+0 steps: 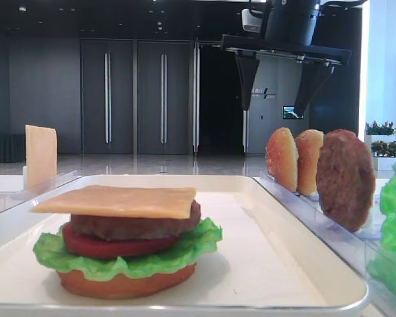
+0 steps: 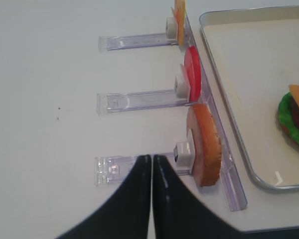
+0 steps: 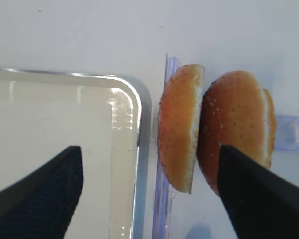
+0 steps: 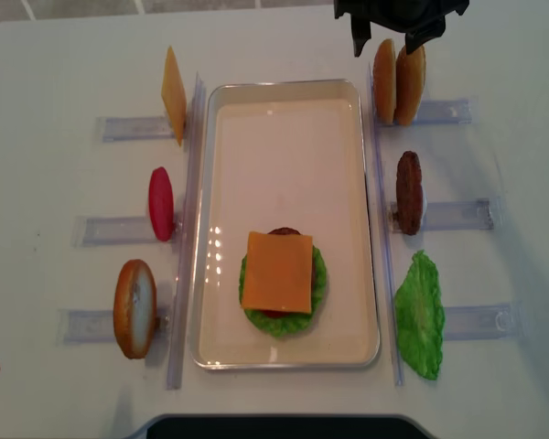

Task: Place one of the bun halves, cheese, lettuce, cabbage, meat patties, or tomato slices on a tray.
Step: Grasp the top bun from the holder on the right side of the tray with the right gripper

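Note:
Two domed bun halves (image 3: 177, 134) (image 3: 236, 119) stand on edge side by side in the clear rack at the back right, beside the white tray (image 4: 284, 155). My right gripper (image 4: 384, 48) hangs open above them, holding nothing. In the right wrist view one finger is over the tray and the other over the outer bun half. On the tray sits a stack: flat bottom bun, lettuce (image 1: 145, 261), tomato, meat patty and a cheese (image 4: 276, 270) square on top. My left gripper (image 2: 152, 158) is shut and empty, over the table by the front-left rack.
Clear racks line both long sides of the tray. On the right stand a meat patty (image 4: 408, 192) and a lettuce leaf (image 4: 419, 315). On the left stand a cheese slice (image 4: 173, 94), a tomato slice (image 4: 161, 203) and a flat bun bottom (image 2: 205, 144).

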Robot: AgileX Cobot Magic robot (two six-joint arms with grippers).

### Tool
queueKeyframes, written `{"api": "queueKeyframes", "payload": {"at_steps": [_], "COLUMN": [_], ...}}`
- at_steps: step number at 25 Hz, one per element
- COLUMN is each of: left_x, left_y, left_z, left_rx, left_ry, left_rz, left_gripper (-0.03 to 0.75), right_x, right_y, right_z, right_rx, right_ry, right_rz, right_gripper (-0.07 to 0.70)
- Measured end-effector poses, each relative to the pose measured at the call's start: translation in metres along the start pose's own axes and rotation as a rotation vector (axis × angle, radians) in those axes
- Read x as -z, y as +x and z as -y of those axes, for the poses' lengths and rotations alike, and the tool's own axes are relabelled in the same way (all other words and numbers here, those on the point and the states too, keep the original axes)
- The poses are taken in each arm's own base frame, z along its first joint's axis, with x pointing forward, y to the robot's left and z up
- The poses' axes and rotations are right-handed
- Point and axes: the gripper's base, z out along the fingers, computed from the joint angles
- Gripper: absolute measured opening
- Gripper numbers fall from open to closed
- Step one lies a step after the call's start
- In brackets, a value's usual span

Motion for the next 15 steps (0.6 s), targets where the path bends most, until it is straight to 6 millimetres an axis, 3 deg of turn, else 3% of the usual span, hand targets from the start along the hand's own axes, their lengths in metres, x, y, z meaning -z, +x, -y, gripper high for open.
{"api": "queueKeyframes", "payload": {"at_steps": [15], "left_x": [0.0000], "left_y": [0.0000], "left_z": [0.0000], "left_rx": [0.000], "left_ry": [0.000], "left_rz": [0.000], "left_gripper": [-0.007], "right_x": [-0.0011], "right_y": [-0.0028], "right_z": [-0.0009], "right_rx": [0.008], "right_ry": [-0.010], "right_rz": [0.029], "right_gripper": [0.556]}}
